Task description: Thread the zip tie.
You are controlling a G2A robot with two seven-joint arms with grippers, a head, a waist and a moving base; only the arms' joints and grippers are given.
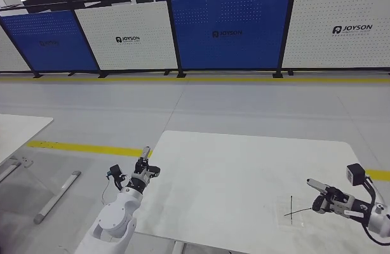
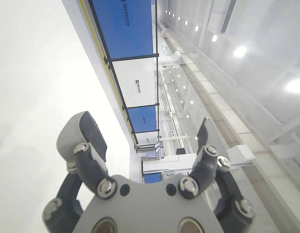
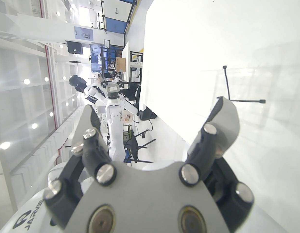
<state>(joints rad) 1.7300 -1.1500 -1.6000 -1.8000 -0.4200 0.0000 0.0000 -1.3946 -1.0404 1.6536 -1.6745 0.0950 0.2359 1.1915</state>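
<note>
Two thin black zip ties (image 1: 291, 213) lie crossed on the white table (image 1: 246, 171) near its front right corner. In the right wrist view the ties (image 3: 229, 90) meet in an L shape, each ending in a small head. My right gripper (image 1: 314, 194) hovers just right of them, open and holding nothing. Its fingertips (image 3: 222, 104) are well above the ties, not touching. My left gripper (image 1: 144, 156) is at the table's left edge, far from the ties. It is also open (image 2: 145, 122) and holds nothing.
A faint clear sheet (image 3: 252, 81) seems to lie under the ties. A second white table (image 1: 11, 130) stands off to the left across a gap of floor. Blue and white pegboard panels (image 1: 227, 32) line the back. The table's middle is bare.
</note>
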